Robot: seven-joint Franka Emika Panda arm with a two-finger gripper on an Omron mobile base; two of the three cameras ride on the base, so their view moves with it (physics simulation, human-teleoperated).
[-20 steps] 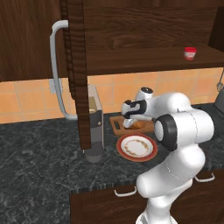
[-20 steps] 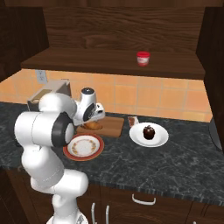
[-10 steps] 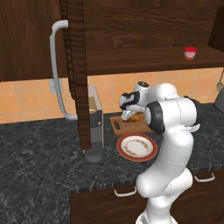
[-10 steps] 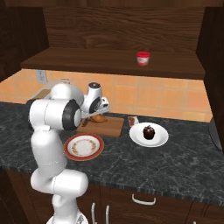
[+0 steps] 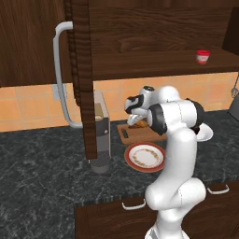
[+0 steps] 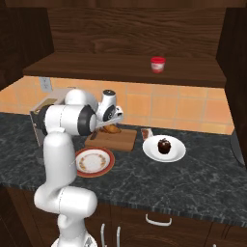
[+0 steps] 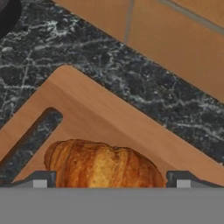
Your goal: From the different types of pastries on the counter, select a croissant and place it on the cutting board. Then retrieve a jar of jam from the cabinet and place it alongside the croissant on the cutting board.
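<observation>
Jaws: the gripper (image 7: 109,178) hangs low over the cutting board (image 7: 109,127), its fingertips (image 7: 40,180) spread wide, one on each side of the croissant (image 7: 103,164), holding it.
Croissant: held between the fingertips just above the board, next to the slot at the board's end.
Cutting board: flat on the dark table (image 6: 193,178), near the tiled wall, just behind a red-rimmed plate (image 6: 94,161).
Jar of jam: stands on the open cabinet (image 5: 79,56) shelf (image 6: 125,67), the jar of jam (image 6: 157,64) well above the table.
Other pastry: a dark piece (image 6: 164,144) sits on a white plate (image 6: 164,150) just right of the board.
</observation>
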